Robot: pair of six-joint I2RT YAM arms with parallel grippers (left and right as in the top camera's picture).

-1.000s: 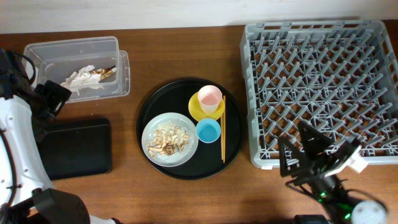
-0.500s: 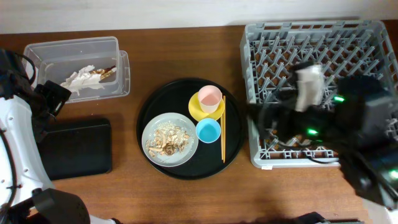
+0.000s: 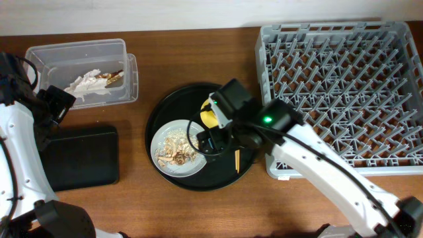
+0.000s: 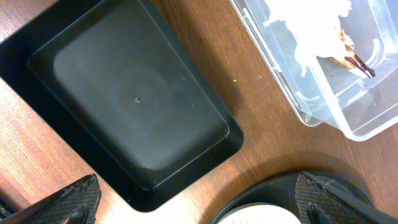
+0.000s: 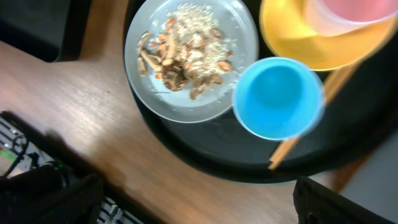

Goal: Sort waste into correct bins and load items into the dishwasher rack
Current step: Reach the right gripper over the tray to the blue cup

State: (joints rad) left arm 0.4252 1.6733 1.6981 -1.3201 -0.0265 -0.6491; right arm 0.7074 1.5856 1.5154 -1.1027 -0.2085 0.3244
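The pale grey plate [image 3: 165, 137] with beige-brown food bits [image 3: 176, 149] sits on the round black tray [image 3: 158, 112]. My right gripper [image 3: 213, 141] hangs open over that tray and hides the cups in the overhead view. The right wrist view shows the plate [image 5: 146, 84], food bits [image 5: 183, 56], light-blue cup [image 5: 278, 98], yellow bowl [image 5: 292, 43], pink cup [image 5: 354, 12] and chopsticks [image 5: 305, 127], with my open fingers [image 5: 199, 208] empty. My left gripper [image 4: 199, 208] is open above the black rectangular tray [image 4: 137, 93]. Wrapper scraps [image 3: 89, 81] lie in the clear tub [image 3: 46, 56].
The grey dishwasher rack [image 3: 344, 92] fills the right side and holds nothing. The black rectangular tray [image 3: 79, 158] lies at the left below the tub. The tub [image 4: 348, 118] and scraps [image 4: 308, 31] also show in the left wrist view. My left arm [image 3: 20, 132] stands along the left edge.
My right arm has swung from the lower right, across the rack, to over the round black tray. The left arm and all objects have not moved.
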